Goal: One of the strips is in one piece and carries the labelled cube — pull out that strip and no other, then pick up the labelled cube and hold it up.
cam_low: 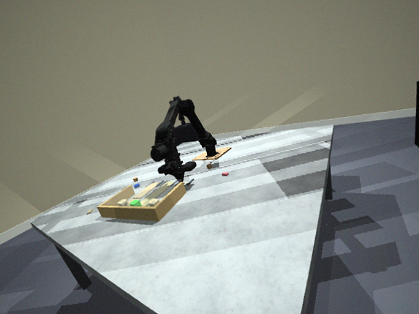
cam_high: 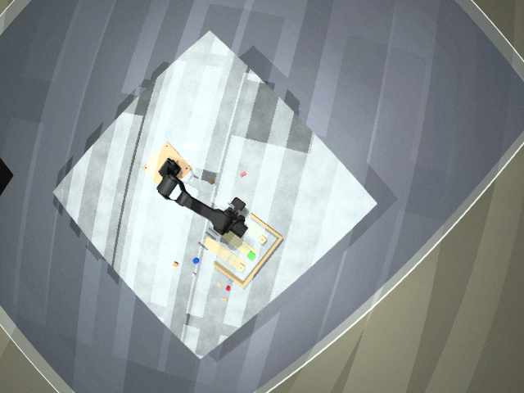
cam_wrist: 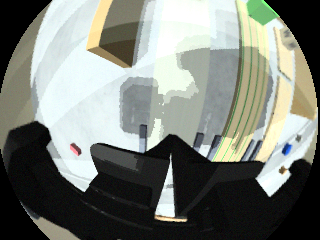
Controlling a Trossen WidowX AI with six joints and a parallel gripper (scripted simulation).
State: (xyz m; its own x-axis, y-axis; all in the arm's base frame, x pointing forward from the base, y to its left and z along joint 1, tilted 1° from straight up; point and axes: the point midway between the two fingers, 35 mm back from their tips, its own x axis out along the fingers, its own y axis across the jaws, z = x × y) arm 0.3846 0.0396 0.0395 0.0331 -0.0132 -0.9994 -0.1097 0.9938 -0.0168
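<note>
My gripper (cam_low: pixel 180 178) (cam_wrist: pixel 171 138) is shut and empty, pointing down by the open end of the tray, near the pale strip's near end; whether it touches the strip is hidden. The pale strip (cam_high: pixel 254 231) (cam_wrist: pixel 182 25) looks unbroken where visible and carries a tan cube (cam_high: pixel 262 239) (cam_low: pixel 152 202) with a dark mark. The green-lined yellow strip (cam_high: pixel 244 246) (cam_wrist: pixel 250 85) has a green cube (cam_high: pixel 250 255) (cam_low: pixel 134 202) (cam_wrist: pixel 261 11) at its far end. The tan strip (cam_high: pixel 215 248) (cam_low: pixel 146 190) shows a gap across it and has another marked cube (cam_high: pixel 241 267) (cam_low: pixel 122 202) (cam_wrist: pixel 287 37).
The wooden tray (cam_high: pixel 263 261) (cam_low: pixel 131 214) has walls on three sides. Short dark guides (cam_wrist: pixel 199 140) stand at its open end. A red block (cam_high: pixel 242 173) (cam_low: pixel 225 174) (cam_wrist: pixel 75 149), a brown cube (cam_high: pixel 210 182) (cam_low: pixel 209 166) and a blue piece (cam_high: pixel 195 260) (cam_low: pixel 136 185) lie outside.
</note>
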